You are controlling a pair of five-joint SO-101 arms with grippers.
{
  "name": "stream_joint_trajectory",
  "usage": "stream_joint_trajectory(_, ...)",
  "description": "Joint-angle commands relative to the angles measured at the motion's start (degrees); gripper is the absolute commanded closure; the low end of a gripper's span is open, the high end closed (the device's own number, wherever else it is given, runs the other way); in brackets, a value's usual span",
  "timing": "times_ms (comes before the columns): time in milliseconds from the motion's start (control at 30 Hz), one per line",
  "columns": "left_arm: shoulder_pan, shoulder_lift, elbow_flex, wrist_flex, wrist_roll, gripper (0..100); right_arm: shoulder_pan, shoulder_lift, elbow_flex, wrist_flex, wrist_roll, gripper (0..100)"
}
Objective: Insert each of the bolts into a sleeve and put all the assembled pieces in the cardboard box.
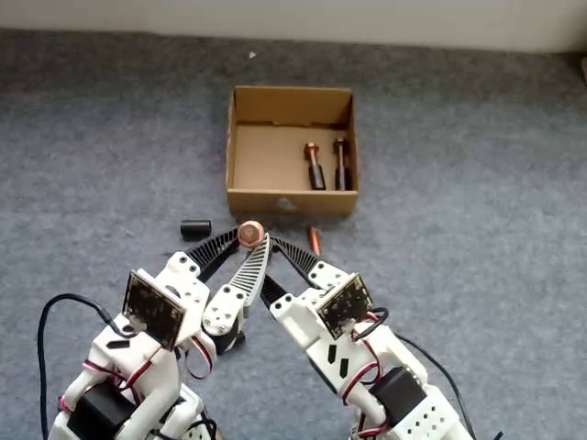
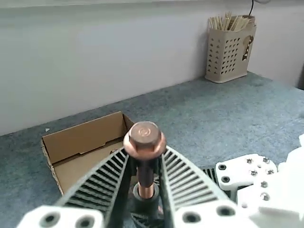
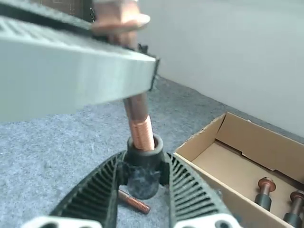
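My left gripper [image 2: 145,159] is shut on a copper bolt [image 2: 144,137], held upright with its head above the fingers. The bolt's threaded tip sits in the mouth of a black sleeve [image 3: 142,173], which my right gripper [image 3: 142,164] is shut on just below. Both grippers meet in front of the cardboard box [image 1: 292,200], around the bolt [image 1: 251,235]. Two assembled pieces [image 1: 315,165] [image 1: 342,163] lie inside the box. A loose black sleeve [image 1: 195,228] and a loose bolt [image 1: 314,240] lie on the carpet near the box's front wall.
Grey carpet covers the whole floor, with a white wall behind the box. A beige slotted holder [image 2: 229,47] full of wooden sticks stands against the wall, far off. The loose bolt [image 3: 134,202] lies between my right gripper's fingers and the box's front wall.
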Motion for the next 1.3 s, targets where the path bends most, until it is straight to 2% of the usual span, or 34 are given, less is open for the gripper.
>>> stream_joint_trajectory(0, 0.2, 0.3, 1.4, -1.5, -1.0, 98, -0.2, -1.3, 5.4, -0.1, 0.7, 99.4)
stream_joint_trajectory(200, -1.5, 0.4, 3.3, -1.6, -1.0, 82, -0.2, -1.3, 5.6, -0.1, 0.7, 99.4)
stream_joint_trajectory(567, -8.6, -0.1, 2.8, -1.6, -1.0, 81, 0.8, -1.3, 5.6, 0.0, 0.7, 99.4)
stream_joint_trajectory(733, -15.3, -0.2, 2.7, -1.5, -1.0, 82, 4.3, -1.3, 5.6, 0.0, 0.6, 99.4)
stream_joint_trajectory(833, -22.3, -0.2, 3.6, -0.7, -1.1, 87, 5.5, -1.3, 5.6, 1.6, 0.7, 99.4)
stream_joint_trajectory(900, -26.4, -0.2, 5.1, 1.8, -4.6, 91, 5.6, -1.3, 5.6, 4.3, 0.7, 99.4)
stream_joint_trajectory(1067, -29.2, -0.2, 10.8, 5.5, -13.6, 100, 5.6, -1.3, 5.6, 6.1, 0.4, 99.4)
stream_joint_trajectory(1200, -31.3, -0.2, 18.9, 5.5, -13.7, 99, 6.7, -1.3, 5.1, 9.0, 0.3, 99.4)
stream_joint_trajectory(1267, -32.2, -0.2, 22.6, 5.3, -14.0, 99, 9.4, -1.3, 3.5, 11.7, -2.8, 99.4)
